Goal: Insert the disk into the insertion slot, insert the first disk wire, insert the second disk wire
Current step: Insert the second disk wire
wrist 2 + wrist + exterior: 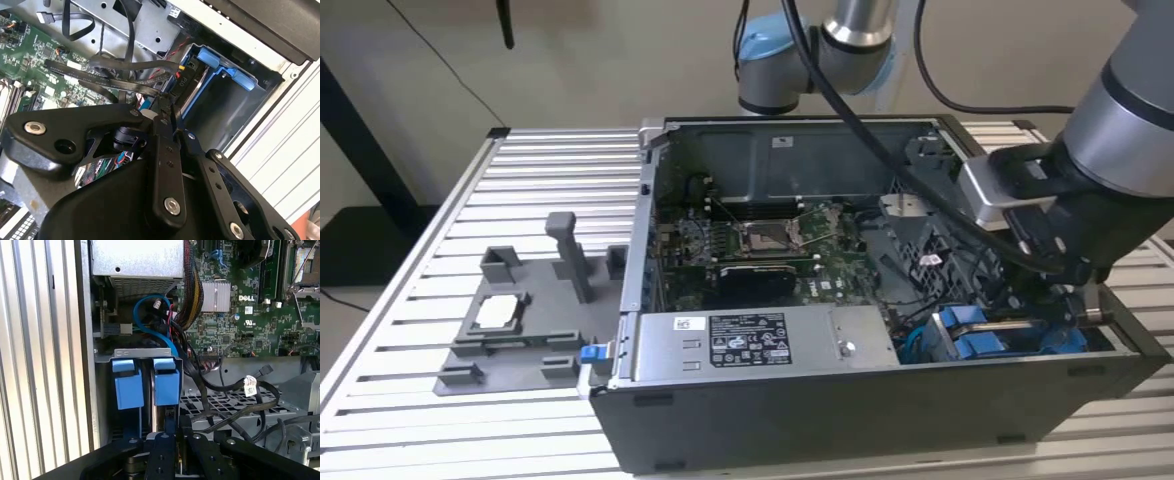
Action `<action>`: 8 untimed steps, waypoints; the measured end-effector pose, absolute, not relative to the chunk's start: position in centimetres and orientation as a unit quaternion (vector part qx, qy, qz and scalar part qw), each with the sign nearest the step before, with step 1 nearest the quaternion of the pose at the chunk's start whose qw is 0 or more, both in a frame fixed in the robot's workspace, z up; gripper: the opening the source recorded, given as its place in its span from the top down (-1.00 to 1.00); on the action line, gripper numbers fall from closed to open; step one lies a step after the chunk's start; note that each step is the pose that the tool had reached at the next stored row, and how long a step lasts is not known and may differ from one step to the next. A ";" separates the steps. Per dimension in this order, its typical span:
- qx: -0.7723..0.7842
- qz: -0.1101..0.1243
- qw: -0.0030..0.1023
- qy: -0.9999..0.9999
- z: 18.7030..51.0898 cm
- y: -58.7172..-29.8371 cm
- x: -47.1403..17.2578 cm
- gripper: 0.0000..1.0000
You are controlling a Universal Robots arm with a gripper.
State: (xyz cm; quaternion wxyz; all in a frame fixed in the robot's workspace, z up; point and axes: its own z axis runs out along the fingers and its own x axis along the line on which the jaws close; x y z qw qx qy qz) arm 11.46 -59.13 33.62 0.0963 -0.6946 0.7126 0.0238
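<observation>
The disk sits inside the insertion slot (1014,325), a grey metal cage at the case corner on the exterior view's right. Its blue carrier shows at the mouth (974,342) (223,68) (166,385); the drive body is mostly hidden. My gripper (1083,312) reaches down into the case right at that cage. In both wrist views its black fingers (167,150) stand close together, and their tips (165,106) (174,432) pinch the end of a black disk wire (120,82) beside the carrier. A second black wire with a small plug (250,386) lies loose next to the cage.
The open computer case (854,410) stands on a slatted metal table (534,190). A grey metal box with a white sticker (747,345) lies along the case front. The motherboard (781,240) and wire bundles (192,290) crowd the inside. A grey fixture (520,320) stands at the exterior view's left.
</observation>
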 end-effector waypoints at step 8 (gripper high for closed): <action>-0.695 0.024 0.096 0.713 33.3 -59.1 11.5 0.69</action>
